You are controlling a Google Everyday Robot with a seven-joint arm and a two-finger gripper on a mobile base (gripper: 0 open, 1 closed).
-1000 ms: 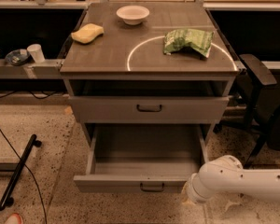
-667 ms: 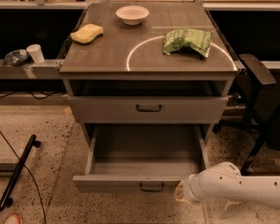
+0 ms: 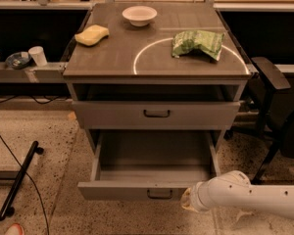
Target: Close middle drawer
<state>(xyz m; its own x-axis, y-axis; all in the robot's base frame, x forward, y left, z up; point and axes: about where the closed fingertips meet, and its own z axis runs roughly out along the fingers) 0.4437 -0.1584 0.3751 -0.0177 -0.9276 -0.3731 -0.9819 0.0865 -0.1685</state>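
Note:
The middle drawer [image 3: 137, 190] is pulled far out of the grey cabinet, and its deep tray is empty. Its low flat front faces me, with a small dark handle [image 3: 159, 194] at the centre. The taller top drawer [image 3: 156, 114] above it sits nearly flush. My white arm reaches in from the lower right. My gripper [image 3: 185, 200] is at the arm's left end, against the right part of the middle drawer's front, just right of the handle. The lowest drawer is hidden below.
On the cabinet top [image 3: 112, 62] lie a yellow sponge [image 3: 91, 35], a white bowl [image 3: 139, 15] and a green chip bag [image 3: 198, 43]. A dark chair [image 3: 274, 106] stands to the right. A black bar [image 3: 19, 180] and a cable lie on the floor to the left.
My arm has moved left along the floor side, bringing the gripper up to the front of the middle drawer. The drawer looks slightly less far out.

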